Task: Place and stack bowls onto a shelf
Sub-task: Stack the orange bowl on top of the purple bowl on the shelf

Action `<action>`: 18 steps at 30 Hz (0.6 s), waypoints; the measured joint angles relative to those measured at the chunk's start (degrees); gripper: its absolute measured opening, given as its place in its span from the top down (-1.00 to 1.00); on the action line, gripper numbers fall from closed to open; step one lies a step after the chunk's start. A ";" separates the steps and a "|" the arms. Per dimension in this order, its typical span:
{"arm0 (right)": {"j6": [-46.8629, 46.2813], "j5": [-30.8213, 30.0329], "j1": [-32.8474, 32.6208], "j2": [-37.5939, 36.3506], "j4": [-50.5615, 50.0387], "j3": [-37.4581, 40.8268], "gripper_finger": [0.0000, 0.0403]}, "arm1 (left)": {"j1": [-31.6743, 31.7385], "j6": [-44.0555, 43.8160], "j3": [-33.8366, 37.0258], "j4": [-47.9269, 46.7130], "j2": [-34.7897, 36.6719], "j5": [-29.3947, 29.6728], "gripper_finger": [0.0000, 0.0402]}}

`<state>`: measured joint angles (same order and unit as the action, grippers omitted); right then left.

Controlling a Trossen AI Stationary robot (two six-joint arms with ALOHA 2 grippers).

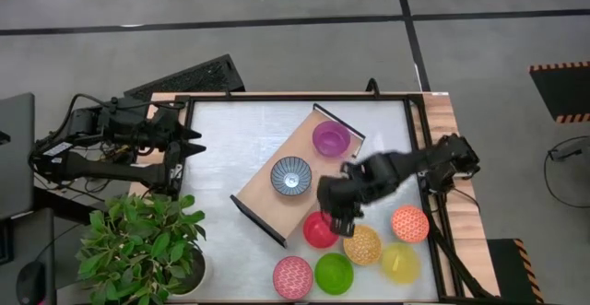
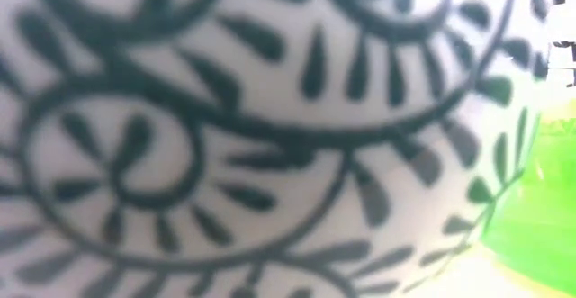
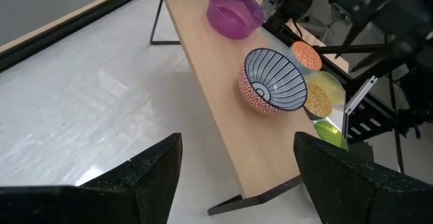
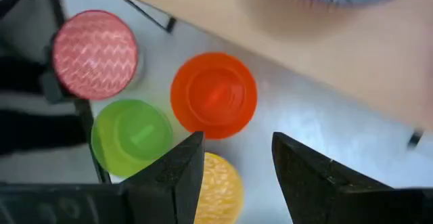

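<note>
Red and patterned yellow bowls beside right fingers (image 1: pixel 349 226)

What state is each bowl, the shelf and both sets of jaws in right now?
purple bowl: upright on shelf, empty
blue-grey bowl: upright on shelf, empty
red bowl: on table beside shelf, not stacked
green bowl: on table, upright
pink bowl: on table, upright
right gripper: jaws open, over red bowl
left gripper: jaws open, empty, at table's left edge
</note>
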<state>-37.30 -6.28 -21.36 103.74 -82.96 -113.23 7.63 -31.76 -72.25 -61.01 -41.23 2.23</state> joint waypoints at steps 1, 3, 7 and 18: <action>-3.17 -0.67 -1.15 0.00 0.26 1.65 0.00 | -0.01 -0.08 0.00 0.00 0.00 0.01 -0.34; -9.07 -1.41 -2.82 0.00 2.04 6.10 0.00 | -0.01 -0.16 0.00 0.00 0.00 0.01 -0.34; -19.23 -1.35 -3.92 0.17 9.96 15.73 -0.02 | 0.00 -0.68 0.00 -0.04 -0.01 0.03 -0.34; -20.98 3.88 -0.23 0.15 31.13 34.88 -0.14 | -0.01 0.26 0.00 -1.57 0.00 0.08 -0.34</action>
<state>-58.28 -2.40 -21.59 103.90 -51.84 -78.35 7.62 -31.51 -72.25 -62.58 -41.23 2.30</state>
